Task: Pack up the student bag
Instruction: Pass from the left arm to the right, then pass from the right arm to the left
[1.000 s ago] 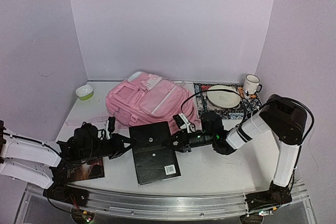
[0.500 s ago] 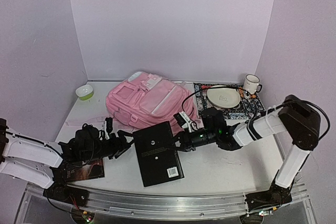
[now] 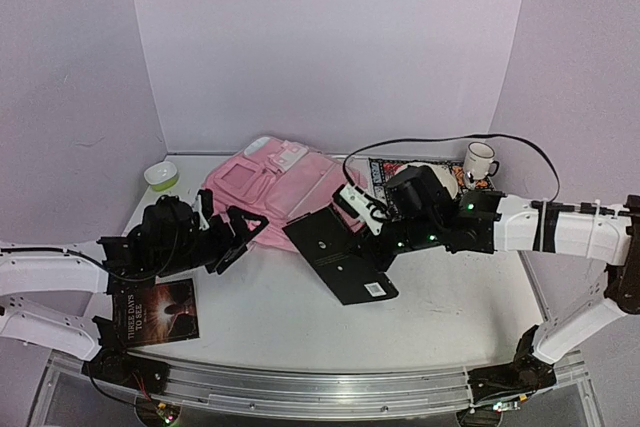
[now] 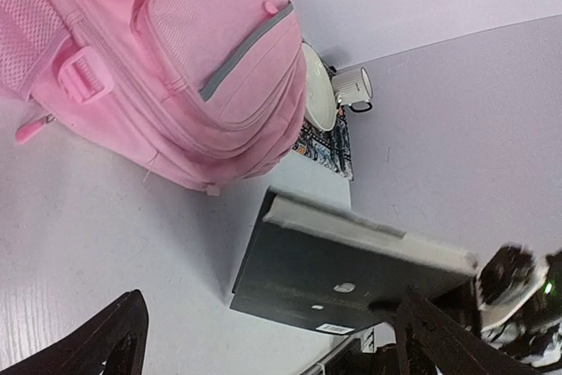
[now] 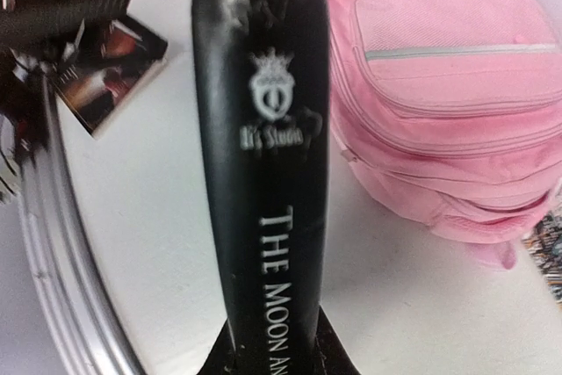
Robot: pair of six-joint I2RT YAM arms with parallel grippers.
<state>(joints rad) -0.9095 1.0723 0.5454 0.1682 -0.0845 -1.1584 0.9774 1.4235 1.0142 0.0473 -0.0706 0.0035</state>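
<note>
The student bag (image 3: pixel 285 182) is a big pink backpack lying flat at the back middle of the table; it also shows in the left wrist view (image 4: pixel 176 59) and the right wrist view (image 5: pixel 457 85). My right gripper (image 3: pixel 385 247) is shut on the spine of a thick black book (image 3: pixel 340 257), held tilted above the table just in front of the bag. The spine (image 5: pixel 263 173) fills the right wrist view between the fingers of the gripper (image 5: pixel 272 353). My left gripper (image 3: pixel 245 239) stands open and holds nothing, left of the book (image 4: pixel 342 270) and apart from it.
A second book with a dark picture cover (image 3: pixel 163 312) lies at the front left. A green bowl (image 3: pixel 160 176) sits at the back left. At the back right are a patterned mat (image 3: pixel 480 197), a pale plate (image 4: pixel 318 90) and a white mug (image 3: pixel 480 160).
My left gripper opened, let go of the black book and moved up and back towards the bag. My right gripper lifted the book, tilted it and carried it right and back towards the bag.
</note>
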